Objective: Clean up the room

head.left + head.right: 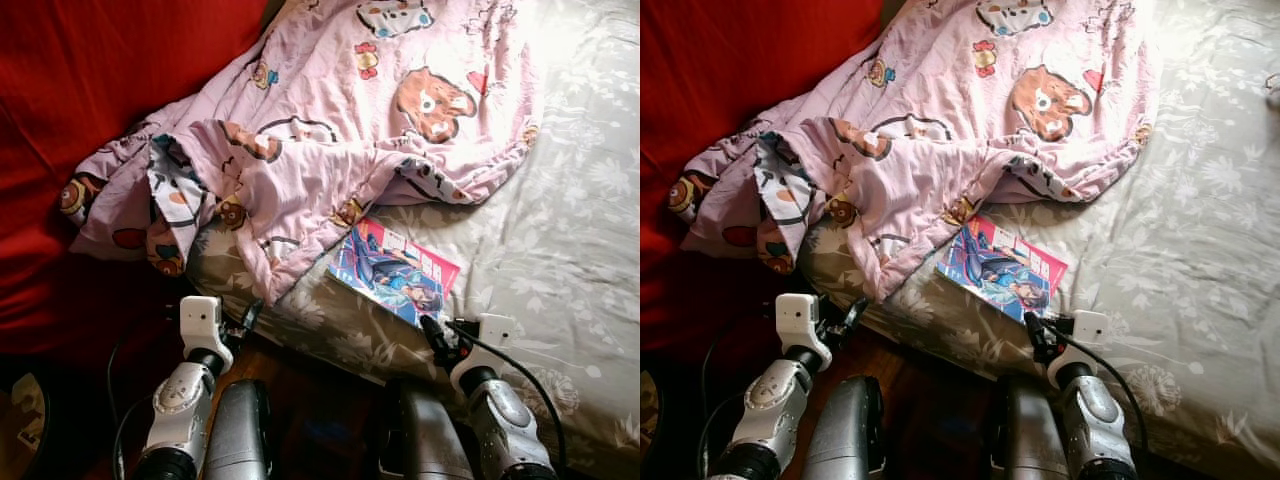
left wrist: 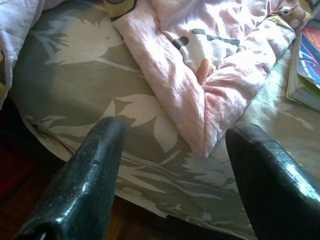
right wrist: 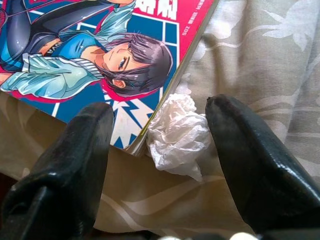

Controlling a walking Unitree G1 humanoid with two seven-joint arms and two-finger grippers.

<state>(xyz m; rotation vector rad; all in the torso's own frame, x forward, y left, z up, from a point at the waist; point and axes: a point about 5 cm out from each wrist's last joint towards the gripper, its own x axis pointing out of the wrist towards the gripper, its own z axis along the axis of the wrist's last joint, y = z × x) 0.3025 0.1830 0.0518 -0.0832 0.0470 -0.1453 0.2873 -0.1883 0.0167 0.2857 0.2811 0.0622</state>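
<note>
Reaching over the near edge of the bed (image 1: pixel 560 250), the right gripper (image 3: pixel 157 135) has its jaws spread wide, one on each side of a small white tissue (image 3: pixel 176 136). The tissue is scrunched into a ball. It lies on the grey flowered sheet, touching the near corner of a comic (image 1: pixel 395 272), close to the bed's near edge. The jaws are not touching the tissue yet.

The step in hand looks like picking up this bit of rubbish. Next, I think the gripper needs to go down a little and close softly on the tissue. One jaw sits over the comic's corner, so it could catch the cover too. A small slide away from the comic would help.

The left gripper (image 2: pixel 175 165) is further along the near edge, toward the bed's left corner. Its jaws are spread too and hold nothing. They point at the tip of a pink blanket (image 1: pixel 330 130) with bears on it. The blanket lies in a messy heap across the far left part of the bed and hangs over the left side, next to something red (image 1: pixel 90 110).

I can see a round dark bin with rubbish in it on the floor at the near left, but I cannot tell for sure where the tissue should go. The comic and blanket are not tidied yet, so much of the job is left.
</note>
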